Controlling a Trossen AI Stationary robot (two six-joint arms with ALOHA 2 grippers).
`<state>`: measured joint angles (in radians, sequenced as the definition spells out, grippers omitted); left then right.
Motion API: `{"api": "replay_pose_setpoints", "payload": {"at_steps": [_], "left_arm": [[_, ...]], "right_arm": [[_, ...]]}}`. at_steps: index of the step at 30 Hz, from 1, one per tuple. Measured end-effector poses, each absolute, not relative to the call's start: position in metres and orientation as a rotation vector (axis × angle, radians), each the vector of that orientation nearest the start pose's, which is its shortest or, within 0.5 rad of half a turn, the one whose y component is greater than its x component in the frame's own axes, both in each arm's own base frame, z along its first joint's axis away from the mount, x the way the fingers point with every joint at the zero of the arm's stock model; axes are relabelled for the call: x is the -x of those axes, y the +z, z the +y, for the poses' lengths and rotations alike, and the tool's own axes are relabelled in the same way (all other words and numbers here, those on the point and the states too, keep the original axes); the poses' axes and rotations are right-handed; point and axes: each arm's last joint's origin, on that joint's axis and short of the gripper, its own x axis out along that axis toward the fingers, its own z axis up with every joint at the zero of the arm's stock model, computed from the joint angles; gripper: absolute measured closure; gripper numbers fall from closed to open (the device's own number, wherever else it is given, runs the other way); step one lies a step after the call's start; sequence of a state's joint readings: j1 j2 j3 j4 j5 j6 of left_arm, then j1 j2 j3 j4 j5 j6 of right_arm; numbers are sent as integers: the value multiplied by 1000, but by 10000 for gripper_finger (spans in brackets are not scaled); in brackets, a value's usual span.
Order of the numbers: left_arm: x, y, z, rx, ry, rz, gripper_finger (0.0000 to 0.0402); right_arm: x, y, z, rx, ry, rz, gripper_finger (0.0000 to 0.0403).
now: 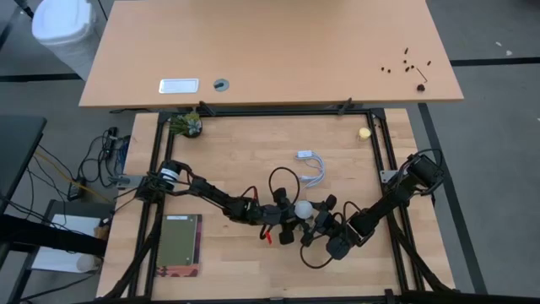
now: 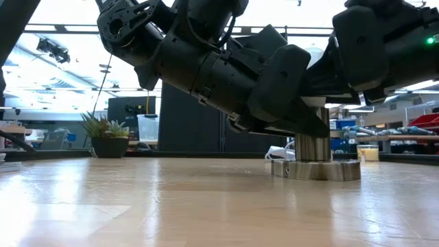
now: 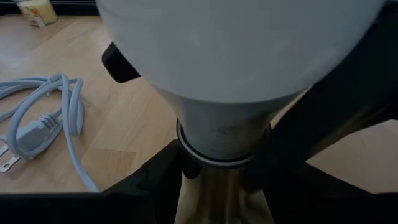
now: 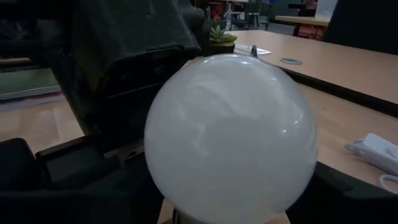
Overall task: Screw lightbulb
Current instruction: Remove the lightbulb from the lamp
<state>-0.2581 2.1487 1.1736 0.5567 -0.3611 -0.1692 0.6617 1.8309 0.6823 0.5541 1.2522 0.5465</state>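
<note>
My left hand [image 1: 291,221] sits right at the lightbulb [image 1: 301,209], fingers either side of the socket base's metal collar, below the bulb; in the left wrist view the bulb [image 3: 239,74] fills the frame and a dark finger [image 3: 317,124] lies against its taper. I judge this a hold on the socket base, though the contact faces themselves are hidden. My right hand [image 1: 325,226] is just beside the bulb on the opposite side; the globe [image 4: 231,140] stands straight ahead of it, and that hand is spread, not pressed together.

Bulb position — upright, screw base down in the socket base [image 2: 317,168], a round metal disc with a short collar resting on the tabletop [image 2: 171,206]. How far the thread has engaged is hidden.

Handling notes:
- Light; the globe looks smooth and glossy, so probably slippery under a hard finger.
- Thin-walled by the look of it, so fragile — squeeze only enough to carry the turn.
- Best hold is low, on the taper or the stiff grey collar [image 3: 224,146], not across the widest part of the globe, where fingers would skate off.
- The socket base is free on the tabletop and may spin with the bulb, so it wants steadying.

Beyond the bulb, a coiled white cord [image 1: 310,166] lies nearby, and a small potted plant [image 1: 187,125] stands well apart from the bulb.
</note>
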Motion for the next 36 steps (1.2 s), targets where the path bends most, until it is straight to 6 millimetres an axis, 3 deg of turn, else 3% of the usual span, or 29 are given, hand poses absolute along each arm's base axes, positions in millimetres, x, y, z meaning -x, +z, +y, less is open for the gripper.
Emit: {"api": "replay_pose_setpoints", "payload": {"at_steps": [12, 22, 30, 36], "left_arm": [[-426, 117, -102, 40, 135, 388, 207], [-426, 117, -103, 43, 99, 395, 207], [-425, 116, -107, -6, 40, 407, 207], [-425, 116, -110, -5, -32, 413, 207]], "right_arm": [[-260, 116, 164, -17, -649, 182, 162], [-259, 116, 167, 52, -609, 217, 167], [-247, 107, 168, 43, -445, 275, 176], [-233, 104, 158, 23, -198, 219, 176]]}}
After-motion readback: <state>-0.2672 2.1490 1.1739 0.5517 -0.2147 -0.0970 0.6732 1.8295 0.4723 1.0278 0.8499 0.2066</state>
